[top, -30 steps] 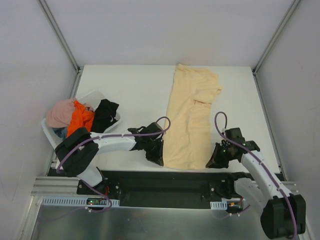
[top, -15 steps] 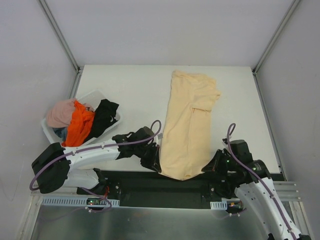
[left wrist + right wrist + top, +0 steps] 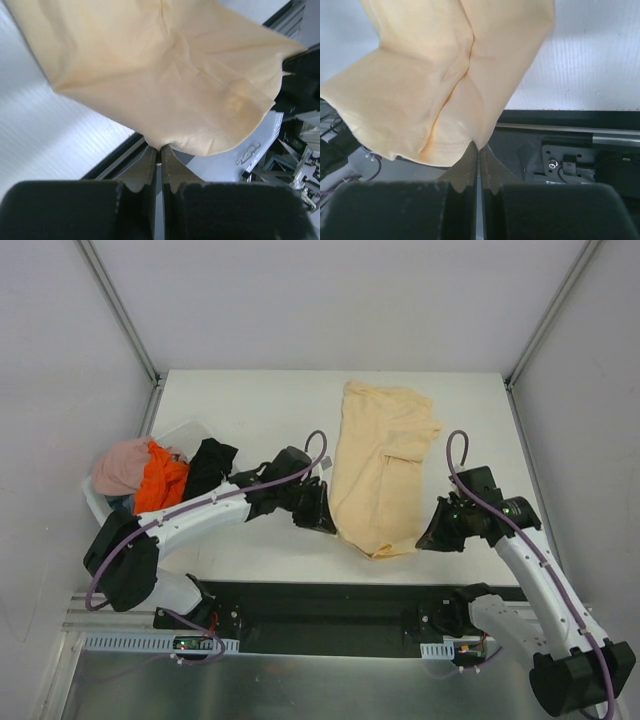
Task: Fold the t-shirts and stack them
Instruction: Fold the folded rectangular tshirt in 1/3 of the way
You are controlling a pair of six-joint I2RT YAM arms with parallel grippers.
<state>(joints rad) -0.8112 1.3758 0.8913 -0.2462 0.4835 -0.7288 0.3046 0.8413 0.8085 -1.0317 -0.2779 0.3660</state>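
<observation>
White table (image 3: 250, 410) walled on three sides, black rail (image 3: 330, 605) along near edge; bare surface between basket (image 3: 178, 432) and pale yellow-beige t-shirt (image 3: 385, 455). Shirt lies lengthwise right of centre, far end near far edge, near hem raised off table and sagging. Fingers clamped tight: left gripper (image 3: 324, 524) on hem's left corner, right gripper (image 3: 428, 538) on right corner. Pink t-shirt (image 3: 120, 468), orange t-shirt (image 3: 160, 485), black t-shirt (image 3: 210, 468) heaped in basket at left edge.

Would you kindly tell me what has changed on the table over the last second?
The left gripper and right gripper, each shut on a near corner of the beige t-shirt, first drew it toward the near edge, then lifted its near hem and carried it toward the far side. The basket, pink t-shirt, orange t-shirt and black t-shirt stayed put.
</observation>
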